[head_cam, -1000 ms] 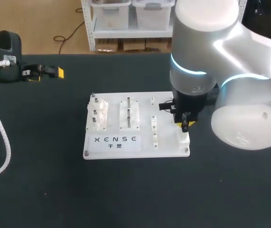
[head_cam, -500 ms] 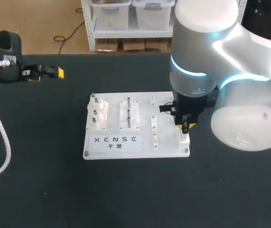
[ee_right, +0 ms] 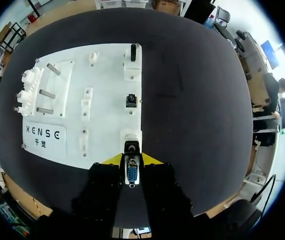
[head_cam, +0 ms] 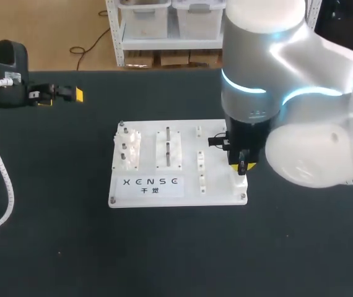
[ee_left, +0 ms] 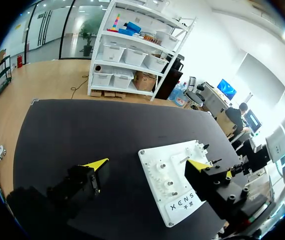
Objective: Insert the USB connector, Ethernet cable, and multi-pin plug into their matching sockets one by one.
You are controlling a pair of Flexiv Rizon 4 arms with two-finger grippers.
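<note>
So, head view first: the right arm comes in from the right and holds the right gripper (head_cam: 241,164) straight down over the near right corner of the white board (head_cam: 217,154). It's right above a small white block there, the socket (head_cam: 241,180). The left gripper (head_cam: 76,94) sits way off at the far left of the table (head_cam: 164,247), well apart from the board. That makes the right arm clearly the nearer one (the only one in play, really).

Left wrist view: the left gripper (ee_left: 147,163) has its fingers spread wide with nothing held between them. Past them there's the dark table, the board and the right gripper.

Right wrist view is the useful one. The right gripper (ee_right: 132,160) is clamped on the multi-pin plug (ee_right: 131,174), one finger on each side, with the plug's blue face toward the camera. The plug's long axis runs in line with the fingers. The socket (ee_right: 131,136) sits dead ahead of the plug's black nose on that same line, near the board's edge.

Nose and socket look to be touching. From this angle, though, it's hard to say whether the plug has actually entered or is only resting on the mouth.

Judging by that, the coming move is opening the right gripper to let go of the plug.
</note>
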